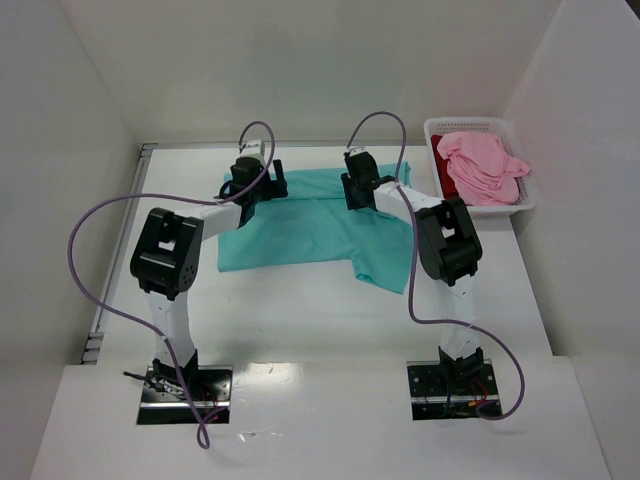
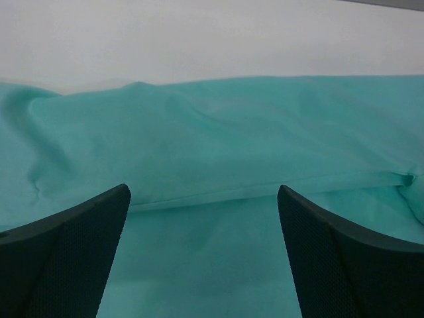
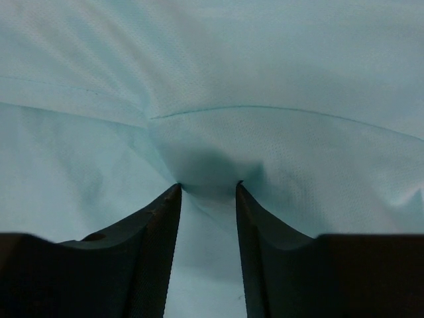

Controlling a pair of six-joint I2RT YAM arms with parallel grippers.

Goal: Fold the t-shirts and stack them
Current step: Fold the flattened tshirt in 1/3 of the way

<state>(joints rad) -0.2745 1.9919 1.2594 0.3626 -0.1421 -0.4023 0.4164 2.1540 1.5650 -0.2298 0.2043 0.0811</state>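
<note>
We list: teal cloth t-shirt (image 1: 310, 225) partly folded mid-frame on white tabletop (image 1: 300, 310), left hand (image 2: 204, 199) wide over it, right hand (image 3: 209, 189) narrow at a pucker, grip unclear; pink cloth t-shirt (image 1: 485, 165) and dark red cloth t-shirt (image 1: 447, 178) heaped in white plastic basket (image 1: 478, 124), upper right.

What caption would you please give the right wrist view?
Right gripper, jaws narrowly apart, pressing into a puckered fold of the teal shirt.

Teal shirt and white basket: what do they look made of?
Teal shirt: soft, matte fabric, probably a fine knit; it wrinkles and folds, and the right wrist view shows a tiny mesh texture. Basket: looks like smooth white moulded plastic, with a rigid rim.
</note>
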